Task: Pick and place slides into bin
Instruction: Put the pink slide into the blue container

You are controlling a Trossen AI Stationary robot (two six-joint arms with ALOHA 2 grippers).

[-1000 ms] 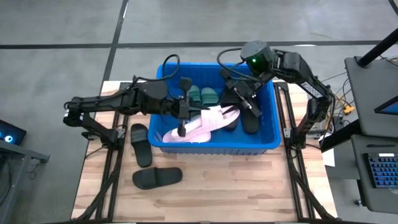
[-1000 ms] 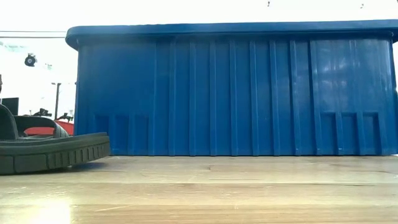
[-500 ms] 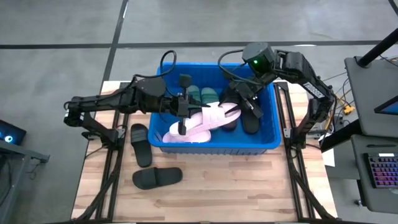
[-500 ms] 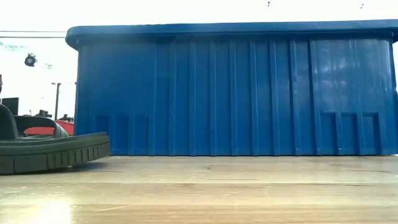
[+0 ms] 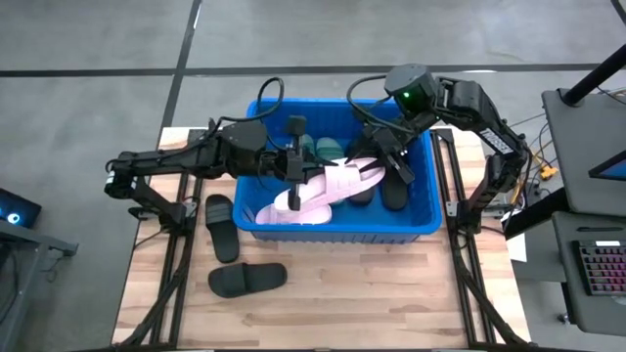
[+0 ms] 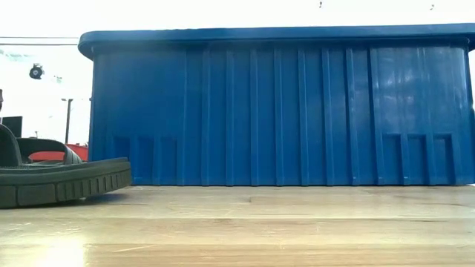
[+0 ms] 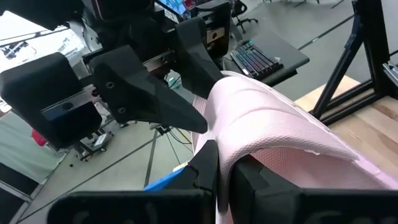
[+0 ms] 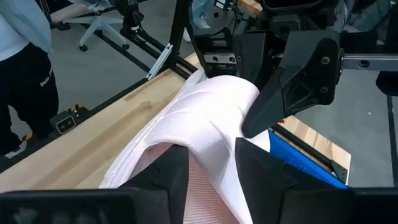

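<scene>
**A pink slide is held by two grippers over the bin**

A pale pink slide [image 5: 328, 184] is held above the blue bin [image 5: 421, 220]. It is pinched tight at the strap by the left gripper [image 5: 293, 191]. Its strap is gripped by the right gripper [image 5: 370, 168]. Green and black slides are seen inside the bin. Two black slides [image 5: 235, 249] are left on the table [image 5: 372, 293].

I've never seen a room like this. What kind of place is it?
Probably a robot lab or workshop. Two robot arms work over a blue bin on a wooden table, a computer keyboard sits nearby, and an office chair stands on the bare grey floor.
</scene>
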